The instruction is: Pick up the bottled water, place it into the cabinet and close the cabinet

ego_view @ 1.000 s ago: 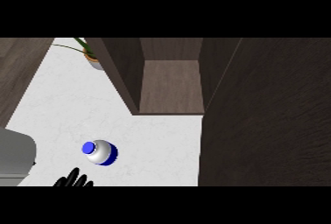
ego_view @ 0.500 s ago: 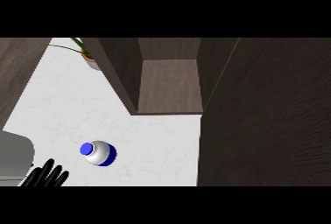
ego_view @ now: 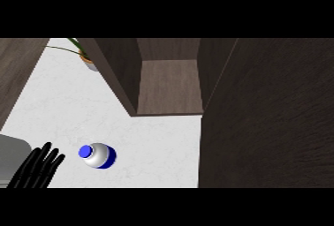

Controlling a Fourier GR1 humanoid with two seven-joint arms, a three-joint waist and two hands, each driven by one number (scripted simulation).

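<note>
**First:** Head view, the only one available; where is the bottled water (ego_view: 99,156)?

**Second:** On the white counter (ego_view: 72,106), apparently upright, blue cap facing up; it stands in front of the open cabinet (ego_view: 171,88) and well apart from it; I can see nothing on the shelf.

**First:** Condition of the hands?

**Second:** The left hand (ego_view: 36,170) shows at the lower left, just beside the bottle but not touching it; fingers straight and spread, nothing held; the right hand is out of sight.

**First:** Hazards from this position?

**Second:** Three, by my judgement. One: straight fingers meeting the bottle's side before they curl would push it away or tip it; once tipped, it may roll across the counter. Two: a bottle carried toward the compartment could strike the cabinet's side wall or the shelf edge if brought in off-centre. Three: the dark panel (ego_view: 267,114) at the right, which I take for the open door, would catch the bottle if swung shut before it sits fully inside. A wide swing could also clip the potted plant (ego_view: 88,62) at the far left.
</note>
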